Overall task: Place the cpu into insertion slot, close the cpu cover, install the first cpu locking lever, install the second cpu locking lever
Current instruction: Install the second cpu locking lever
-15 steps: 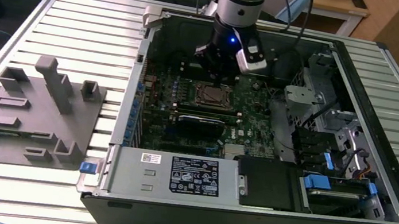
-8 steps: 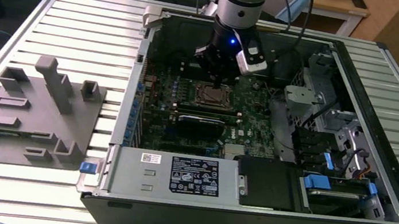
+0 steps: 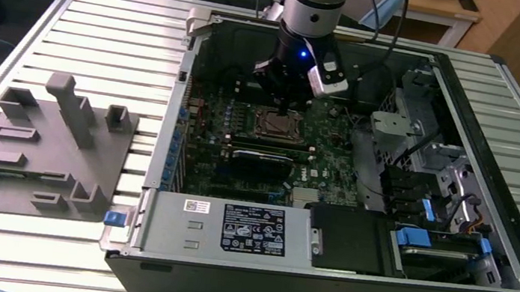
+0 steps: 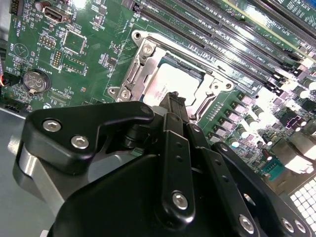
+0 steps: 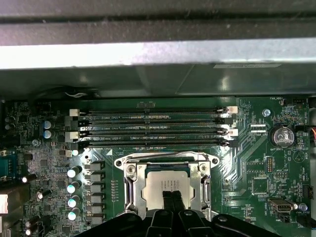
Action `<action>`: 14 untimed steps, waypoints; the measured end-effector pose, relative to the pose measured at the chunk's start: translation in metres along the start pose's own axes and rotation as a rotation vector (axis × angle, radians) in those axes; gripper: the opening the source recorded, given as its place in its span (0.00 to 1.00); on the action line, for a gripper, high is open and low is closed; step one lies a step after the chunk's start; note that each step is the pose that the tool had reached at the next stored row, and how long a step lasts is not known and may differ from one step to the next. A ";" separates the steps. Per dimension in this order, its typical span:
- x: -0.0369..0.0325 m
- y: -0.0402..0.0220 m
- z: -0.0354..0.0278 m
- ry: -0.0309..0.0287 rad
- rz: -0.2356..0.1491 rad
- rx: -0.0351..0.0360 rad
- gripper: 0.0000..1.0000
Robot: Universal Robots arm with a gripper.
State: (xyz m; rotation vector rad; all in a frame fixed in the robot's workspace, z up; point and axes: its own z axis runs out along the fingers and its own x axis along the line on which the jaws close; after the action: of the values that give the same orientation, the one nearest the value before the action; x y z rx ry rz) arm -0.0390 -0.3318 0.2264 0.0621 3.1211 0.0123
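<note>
The gripper [image 5: 173, 196], jaws closed and empty, is hanging just over the chip [image 5: 163, 183]; pushing off-centre there could be scraping its cover [image 5: 132, 192] sideways.

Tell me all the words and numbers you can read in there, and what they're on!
Big sticker on the grey metal box: print too small to read.
Small white sticker beside it: too small to read.
White lettering on the green circuit board: "BATTERY1" by the coin cell and "FAN_HDD1" near the board's edge, most of the rest too tiny to read.
Marks on the cpu: too faint to read.
So only a little can be quoted for sure.
</note>
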 end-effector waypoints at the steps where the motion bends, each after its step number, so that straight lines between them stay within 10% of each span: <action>1: 0.0000 0.0000 0.0000 0.0000 0.000 0.0000 0.11; 14: -0.0002 0.0001 -0.0092 0.0000 0.000 -0.0001 0.11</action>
State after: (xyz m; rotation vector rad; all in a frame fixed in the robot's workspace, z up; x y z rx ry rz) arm -0.0390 -0.3318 0.2356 0.0620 3.1211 0.0124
